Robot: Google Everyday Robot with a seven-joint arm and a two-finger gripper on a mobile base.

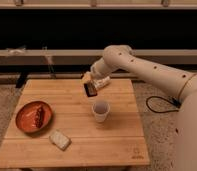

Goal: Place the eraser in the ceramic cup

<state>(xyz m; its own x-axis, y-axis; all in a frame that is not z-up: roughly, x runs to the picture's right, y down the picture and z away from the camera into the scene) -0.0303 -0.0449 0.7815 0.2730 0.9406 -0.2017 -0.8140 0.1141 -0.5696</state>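
Camera view: we see one wooden tabletop with the robot's big white arm reaching in from the right.
Claw: we see the claw up in the air over the back half of the tabletop. It is clenched on the eraser.
Eraser: the eraser is a small black block. It hangs tilted in the claw and touches nothing else.
Cup: the ceramic cup stands upright near the middle of the tabletop. We can see into its mouth, and we see nothing inside.
Eraser and cup: in the picture the eraser sits just above the cup and a bit to the left. We cannot tell if it is right over the mouth.
Other things: an orange plate on the left holds a dark red-brown bar. A pale block lies near the front edge. We think none of these matter for the job.
Done: we think the pick-up is finished, since the eraser is off the tabletop.
Left: we think the claw must line up over the cup, go down a little and let the eraser drop in.
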